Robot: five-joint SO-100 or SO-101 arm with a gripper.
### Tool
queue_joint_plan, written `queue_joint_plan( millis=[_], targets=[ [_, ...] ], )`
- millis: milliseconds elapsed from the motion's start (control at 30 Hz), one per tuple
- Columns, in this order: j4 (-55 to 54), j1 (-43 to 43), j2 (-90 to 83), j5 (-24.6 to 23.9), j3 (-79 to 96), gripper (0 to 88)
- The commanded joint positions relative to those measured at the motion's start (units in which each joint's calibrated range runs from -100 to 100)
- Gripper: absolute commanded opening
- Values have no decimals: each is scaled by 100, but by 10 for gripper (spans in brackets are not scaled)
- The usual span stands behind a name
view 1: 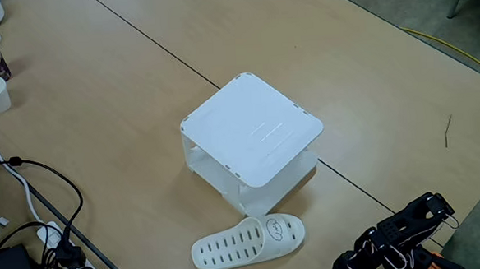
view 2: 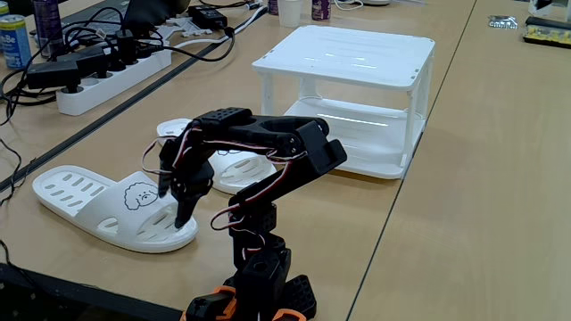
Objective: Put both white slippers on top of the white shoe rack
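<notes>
Arm reaching down to a slipper
The black end effector (view 2: 183,212) hangs over the white rubbery slipper (view 2: 116,207), finger gap unclear; it looks light and bendy, best pinched at its side edge

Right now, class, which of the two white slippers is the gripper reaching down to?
The near slipper, lying closest to that fixed view's camera. The gripper hangs at its toe end. The other slipper lies farther back, beside the shoe rack, partly hidden behind the arm.

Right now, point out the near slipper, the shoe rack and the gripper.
near slipper (view 2: 94,198): a fixed view, on its strap beside the drawn face.
shoe rack (view 1: 252,130): a fixed view, middle of the top shelf.
gripper (view 2: 181,212): a fixed view, at the fingertips.
</notes>
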Motion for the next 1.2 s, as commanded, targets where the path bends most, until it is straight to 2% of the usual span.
queue_joint_plan(
  millis=[0,333,533,800,1167],
  targets=[
    [-539,-17,147,42,-345,236],
    [-2274,-17,837,42,214,237],
    [-3352,-34,837,42,557,275],
    [-4362,-741,845,42,1026,273],
    [-4517,-486,845,42,1134,271]
  ],
)
